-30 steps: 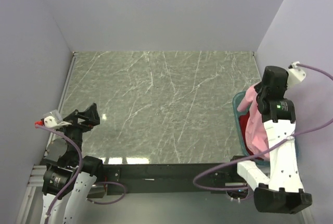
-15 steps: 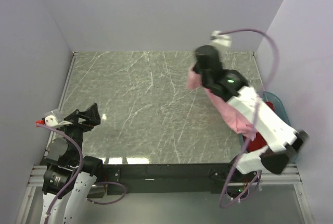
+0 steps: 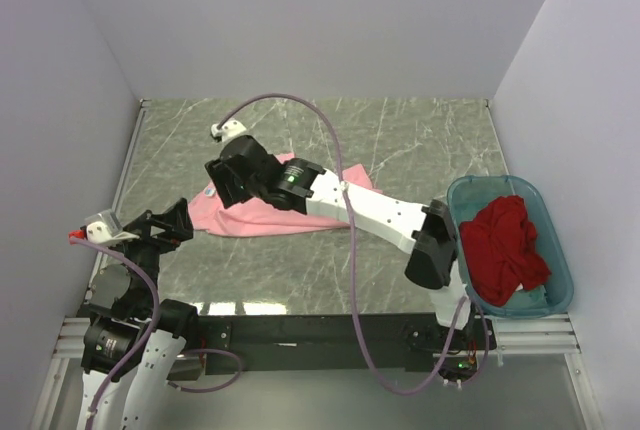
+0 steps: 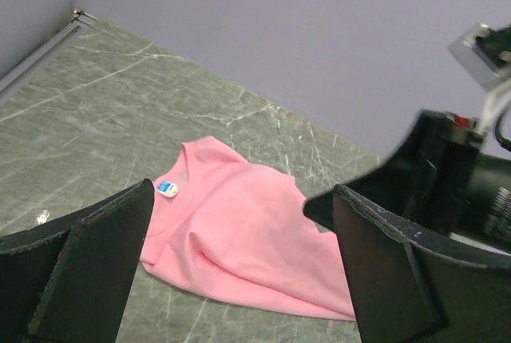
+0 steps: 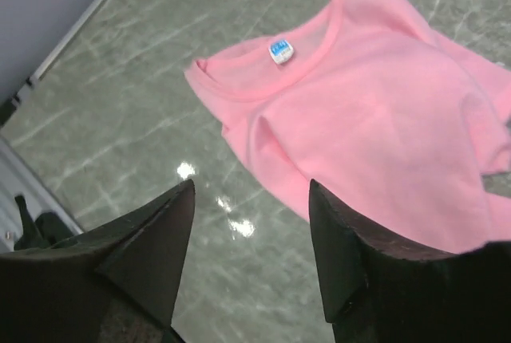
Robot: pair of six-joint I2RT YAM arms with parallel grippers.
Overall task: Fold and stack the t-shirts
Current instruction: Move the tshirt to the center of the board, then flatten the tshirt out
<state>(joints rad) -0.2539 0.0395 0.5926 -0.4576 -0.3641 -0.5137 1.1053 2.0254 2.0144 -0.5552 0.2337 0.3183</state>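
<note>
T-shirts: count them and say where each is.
2. The pink shirt lies on the table, left of centre; the red shirt is bunched in the tub, right. Others may hide beneath it.

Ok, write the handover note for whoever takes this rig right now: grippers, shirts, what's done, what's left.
Left gripper: open, empty, at the near left edge of the table.
Right gripper: open, empty, hovering over the collar end of the pink t-shirt.
Pink t-shirt: on the table left of centre, rumpled and unfolded, neck label up.
Red t-shirt: bunched in the teal tub at the right edge.
Done: pink shirt is out on the table.
Left: flatten and fold the pink one, get the red one out, fold it, stack the two.
</note>
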